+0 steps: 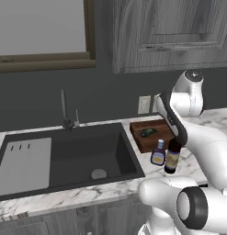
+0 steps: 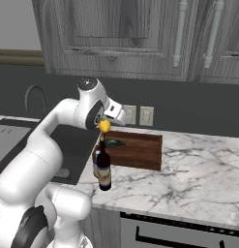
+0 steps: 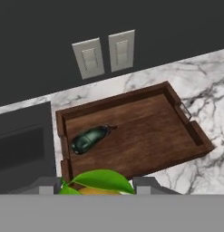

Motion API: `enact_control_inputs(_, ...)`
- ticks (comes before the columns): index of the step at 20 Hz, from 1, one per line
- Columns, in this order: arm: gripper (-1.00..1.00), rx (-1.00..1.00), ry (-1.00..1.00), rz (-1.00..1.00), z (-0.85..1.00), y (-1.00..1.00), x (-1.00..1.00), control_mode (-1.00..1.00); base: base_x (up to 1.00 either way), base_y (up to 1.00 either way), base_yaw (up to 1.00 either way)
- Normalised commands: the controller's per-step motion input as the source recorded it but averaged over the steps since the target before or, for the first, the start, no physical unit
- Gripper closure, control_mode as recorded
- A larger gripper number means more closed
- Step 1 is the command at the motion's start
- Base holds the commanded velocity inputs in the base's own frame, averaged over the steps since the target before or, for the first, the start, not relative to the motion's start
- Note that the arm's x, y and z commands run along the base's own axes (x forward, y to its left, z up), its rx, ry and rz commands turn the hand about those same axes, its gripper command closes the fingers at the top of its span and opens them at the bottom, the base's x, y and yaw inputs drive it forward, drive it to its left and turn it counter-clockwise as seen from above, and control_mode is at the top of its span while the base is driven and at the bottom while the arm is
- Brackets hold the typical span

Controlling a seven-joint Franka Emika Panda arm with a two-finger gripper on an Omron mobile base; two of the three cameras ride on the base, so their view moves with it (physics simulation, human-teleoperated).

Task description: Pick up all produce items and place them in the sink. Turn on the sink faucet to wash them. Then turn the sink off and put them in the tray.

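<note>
Hand view gave us two produce items: one dark green piece [image 3: 90, 138] lying in the one tray [image 3: 131, 136], one yellow lemon [image 3: 97, 188] clamped in our gripper [image 3: 97, 189] above it

Glossy white arm [image 1: 202, 142] fills the lower right of the left base view, its rounded shells swelling into fat bulbous segments, with a dark grey ring [image 1: 194, 207] capping the big joint at the bottom and a small round dark cap [image 1: 194, 76] on the top joint near the right edge. A black band [image 1: 172, 120] runs along the edge of the slimmer link there. Over in the right base view, the same smooth white casing climbs from the lower left, showing a dark joint disc [image 2: 97, 116] at centre and another dark ring [image 2: 31, 227] at the bottom left corner.
</note>
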Motion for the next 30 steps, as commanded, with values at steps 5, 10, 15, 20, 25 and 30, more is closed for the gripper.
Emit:
enact_control_inputs(5,1.00,0.00,0.00,-0.01,0.00,-0.27,0.00,-1.00,0.00,0.00,0.00)
enact_control_inputs(10,1.00,0.00,0.00,-0.01,-0.05,-0.31,0.00,-1.00,0.00,0.00,0.00)
enact_control_inputs(15,1.00,0.00,0.00,0.00,-0.19,-0.32,0.02,-1.00,0.00,0.00,0.00)
enact_control_inputs(20,1.00,0.00,0.00,0.00,-0.19,-0.29,0.08,-1.00,0.00,0.00,0.00)
enact_control_inputs(25,1.00,0.00,0.00,0.00,-0.20,-0.25,0.08,-1.00,0.00,0.00,0.00)
enact_control_inputs(30,1.00,0.00,0.00,0.00,-0.21,-0.15,0.10,-1.00,0.00,0.00,0.00)
